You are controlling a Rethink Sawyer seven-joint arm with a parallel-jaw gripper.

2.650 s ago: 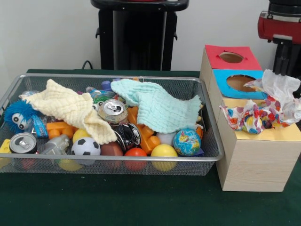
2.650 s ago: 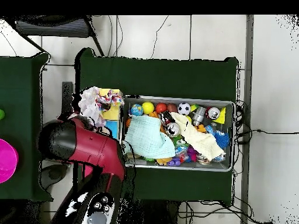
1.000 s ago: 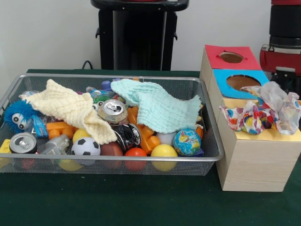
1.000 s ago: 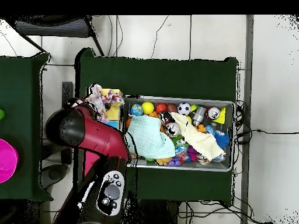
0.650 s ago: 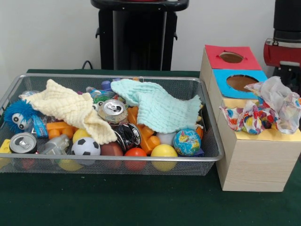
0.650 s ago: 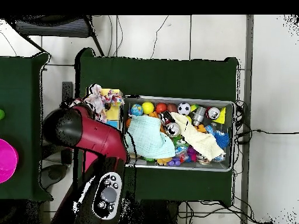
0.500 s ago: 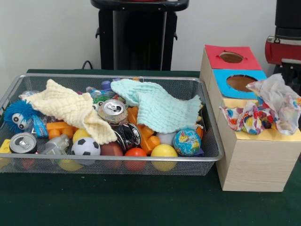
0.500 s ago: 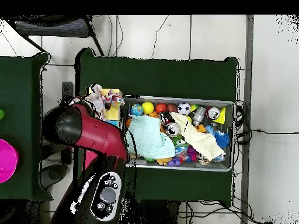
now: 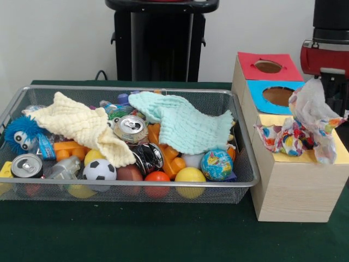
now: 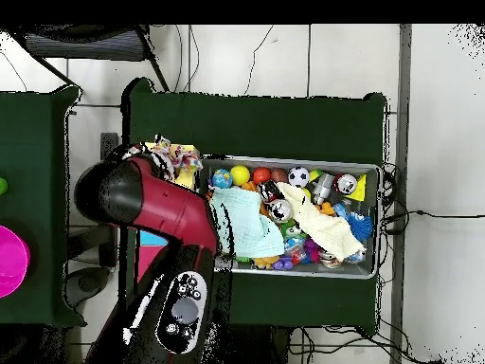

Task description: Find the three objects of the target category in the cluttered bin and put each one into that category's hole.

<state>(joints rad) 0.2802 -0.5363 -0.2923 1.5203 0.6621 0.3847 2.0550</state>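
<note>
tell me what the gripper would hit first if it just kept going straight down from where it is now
Probably the dotted cloths bunched on the yellow top of the box. The arm hangs right over them, but the gripper itself is partly hidden and depth is unclear.

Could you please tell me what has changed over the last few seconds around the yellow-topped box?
The arm shifted above the box, and the dotted cloths on the yellow top were bunched together and lifted at the right. The bin and its contents stayed put. The gripper is closed.

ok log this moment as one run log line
arm: over yellow-topped box | gripper: closed | dotted cloths: bunched over hole area | bin: cream, mint cloths remain
</note>
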